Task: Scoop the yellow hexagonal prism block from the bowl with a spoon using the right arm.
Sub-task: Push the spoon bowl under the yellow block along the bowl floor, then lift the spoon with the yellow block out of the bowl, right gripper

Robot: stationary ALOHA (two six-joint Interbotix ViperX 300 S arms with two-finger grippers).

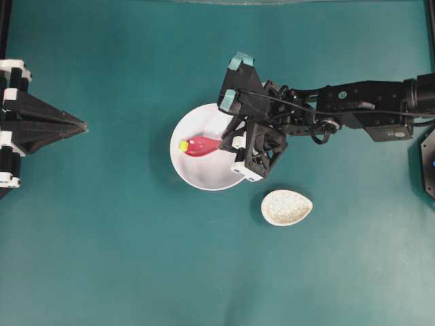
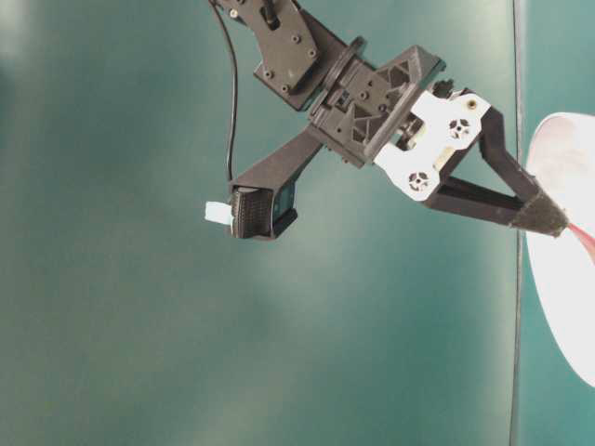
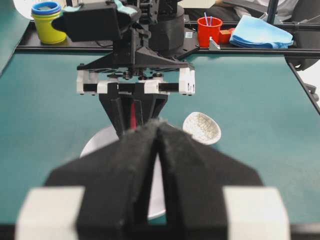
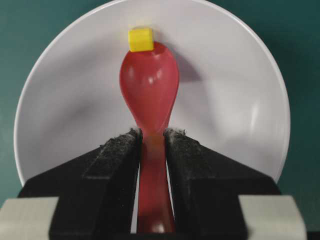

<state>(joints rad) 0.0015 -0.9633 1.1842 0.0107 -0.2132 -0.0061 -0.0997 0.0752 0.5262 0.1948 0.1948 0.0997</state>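
The right arm's fingers (image 4: 152, 145) are clamped on the handle of the red spoon (image 4: 150, 95), whose scoop lies inside the white bowl (image 4: 235, 90). The yellow hexagonal prism block (image 4: 140, 39) sits in the bowl, touching the scoop's tip. Well off to the side, the left fingers (image 3: 157, 131) are pressed together, holding nothing, over the teal table (image 1: 102, 258).
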